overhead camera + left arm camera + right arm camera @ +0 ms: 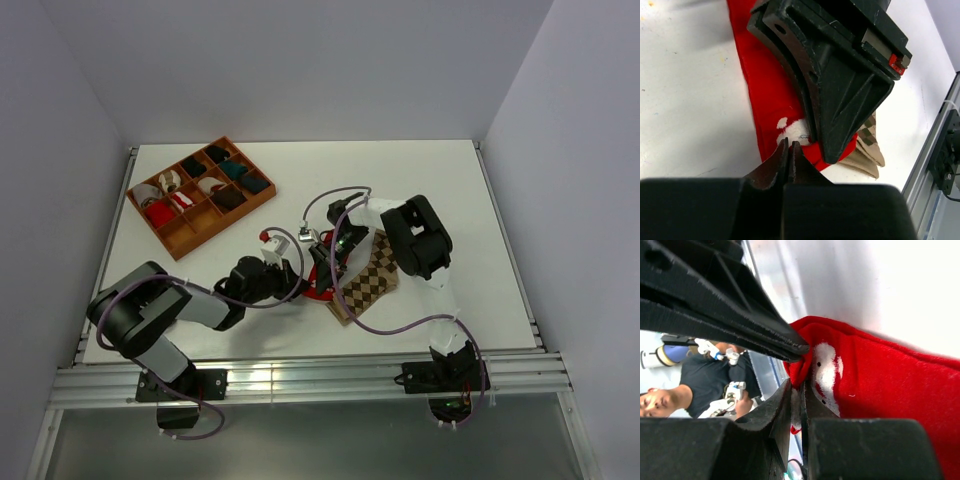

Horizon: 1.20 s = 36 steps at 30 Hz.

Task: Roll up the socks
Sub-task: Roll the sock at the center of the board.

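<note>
The red sock (770,95) with its white cartoon patch (792,131) lies on the white table, and the tan-and-brown argyle sock (367,281) lies partly under it to the right. In the top view only a sliver of the red sock (318,290) shows between the two grippers. My left gripper (789,145) is shut on the red sock's edge next to the patch. My right gripper (797,389) is shut on the same end of the red sock (890,385), beside the patch. Both grippers meet tip to tip at mid-table (312,268). The argyle sock's end (867,147) shows behind the right gripper.
A wooden compartment tray (190,238) with several sock rolls stands at the back left. An aluminium rail (300,380) runs along the table's near edge. The right arm's purple cable (400,325) loops over the table near the argyle sock.
</note>
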Tool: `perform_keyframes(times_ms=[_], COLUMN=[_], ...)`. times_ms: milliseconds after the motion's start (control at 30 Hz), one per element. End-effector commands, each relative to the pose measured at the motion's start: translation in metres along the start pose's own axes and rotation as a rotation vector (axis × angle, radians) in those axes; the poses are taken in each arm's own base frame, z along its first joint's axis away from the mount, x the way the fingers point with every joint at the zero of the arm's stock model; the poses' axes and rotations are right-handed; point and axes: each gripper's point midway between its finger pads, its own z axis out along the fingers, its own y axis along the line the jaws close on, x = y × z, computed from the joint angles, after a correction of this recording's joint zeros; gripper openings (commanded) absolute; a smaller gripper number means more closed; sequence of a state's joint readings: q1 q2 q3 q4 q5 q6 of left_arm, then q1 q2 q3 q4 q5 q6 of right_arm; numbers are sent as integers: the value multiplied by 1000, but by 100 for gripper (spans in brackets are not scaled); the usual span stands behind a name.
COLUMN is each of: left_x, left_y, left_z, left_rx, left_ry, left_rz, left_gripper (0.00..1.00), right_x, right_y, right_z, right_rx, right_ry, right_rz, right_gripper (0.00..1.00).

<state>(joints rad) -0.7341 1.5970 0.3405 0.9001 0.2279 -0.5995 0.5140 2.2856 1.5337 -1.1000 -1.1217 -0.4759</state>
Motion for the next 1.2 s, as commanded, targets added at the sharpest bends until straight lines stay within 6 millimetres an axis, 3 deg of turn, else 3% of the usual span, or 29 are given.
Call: perform_keyframes(times_ms=[0,167,267,300,400,467,600,800,1000,1100,1167], left_x=[-6,-4,-6,-5,-2,2,4,0,-4,-1,3], left_y=[-6,-6,3,5,15,21,31,26,10,6,7], left_z=[1,-4,-3,-3,-2,-4,-10,-27,-39,-44,-45], left_rx=[-16,-42,-120,-146,-238,-287,-379,-438,-444,-457,-469], left_ry=[10,16,31,43,88,120,155,205,279,337,374], left_rz=[25,22,7,-2,-17,-24,-57,-94,-129,-141,-138], left_gripper=[0,0,0,0,0,0,0,0,0,0,0], right_x=[-14,-17,-17,-18,-24,-29,-35,-46,-57,-56,-51], right_y=[8,6,2,1,-2,2,5,1,24,54,61], right_z=[-11,-12,-13,-15,-22,-28,-37,-59,-88,-101,-98], right_rx=[43,58,92,108,194,238,298,465,601,624,615], right_ry=[-41,-48,-45,-49,-88,-113,-147,-246,-408,-507,-529], right_rz=[-65,-66,-76,-86,-130,-166,-198,-273,-445,-578,-652], right_gripper=[13,13,26,35,52,55,56,54,47,45,44])
